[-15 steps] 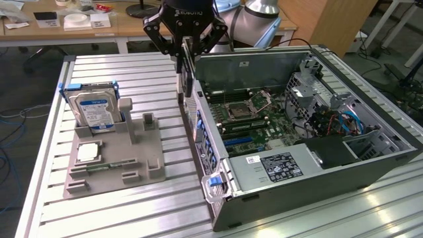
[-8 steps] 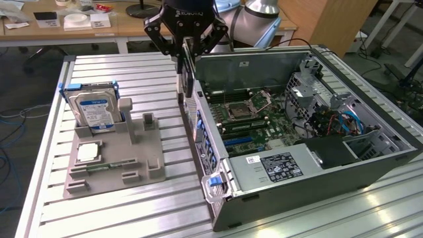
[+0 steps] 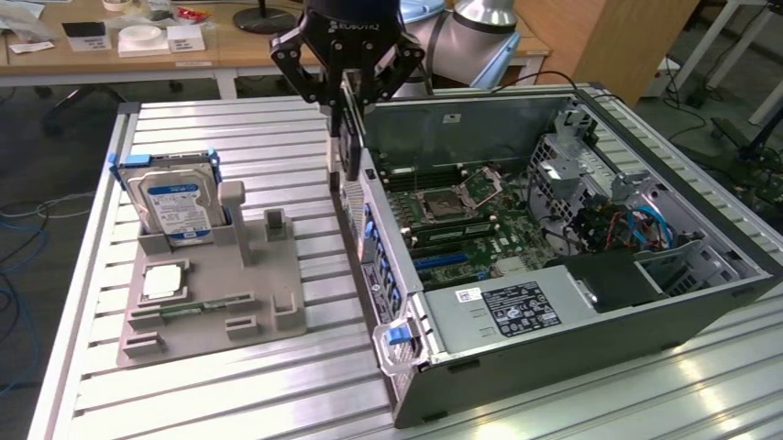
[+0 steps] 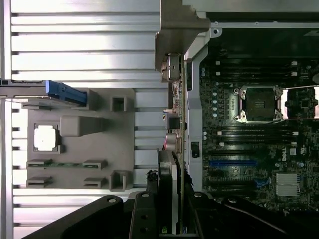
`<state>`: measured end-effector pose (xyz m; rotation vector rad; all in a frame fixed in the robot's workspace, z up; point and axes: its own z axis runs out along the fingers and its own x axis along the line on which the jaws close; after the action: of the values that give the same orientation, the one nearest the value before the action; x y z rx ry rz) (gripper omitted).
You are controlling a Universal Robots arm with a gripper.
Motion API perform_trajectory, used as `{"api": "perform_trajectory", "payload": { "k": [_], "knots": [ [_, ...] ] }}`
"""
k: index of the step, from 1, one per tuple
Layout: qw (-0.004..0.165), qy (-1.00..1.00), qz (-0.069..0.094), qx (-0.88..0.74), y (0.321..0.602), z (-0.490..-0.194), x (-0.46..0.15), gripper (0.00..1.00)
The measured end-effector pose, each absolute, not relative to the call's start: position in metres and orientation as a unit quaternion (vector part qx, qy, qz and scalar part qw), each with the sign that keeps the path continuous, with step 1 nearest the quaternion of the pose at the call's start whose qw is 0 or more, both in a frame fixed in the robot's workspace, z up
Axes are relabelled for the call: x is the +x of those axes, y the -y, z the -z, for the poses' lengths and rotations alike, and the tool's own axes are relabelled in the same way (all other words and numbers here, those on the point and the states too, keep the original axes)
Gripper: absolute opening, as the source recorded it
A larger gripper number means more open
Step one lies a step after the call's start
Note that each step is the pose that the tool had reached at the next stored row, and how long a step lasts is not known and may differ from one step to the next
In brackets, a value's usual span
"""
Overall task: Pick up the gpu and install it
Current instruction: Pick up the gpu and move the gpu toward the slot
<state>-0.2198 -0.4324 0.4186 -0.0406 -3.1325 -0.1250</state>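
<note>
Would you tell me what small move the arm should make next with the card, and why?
Probably shift a little toward the exterior view's right. The end effector holds the graphics card upright over the case wall, while the blue slot on the motherboard lies further inside, so lowering here would likely hit the wall.

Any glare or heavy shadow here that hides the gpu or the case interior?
Exterior view: glare streaks the table; the gpu in the gripper reads dark but visible. Wrist view: the table's slats wash out white; the motherboard lies in shadow.
</note>
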Motion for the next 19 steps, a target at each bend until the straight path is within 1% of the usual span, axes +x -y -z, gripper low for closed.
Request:
{"api": "perform_trajectory", "payload": {
  "k": [19],
  "knots": [
    [0.003, 0.999, 0.040, -0.011, 0.4324, -0.4173, -0.2143, 0.28]
  ]
}}
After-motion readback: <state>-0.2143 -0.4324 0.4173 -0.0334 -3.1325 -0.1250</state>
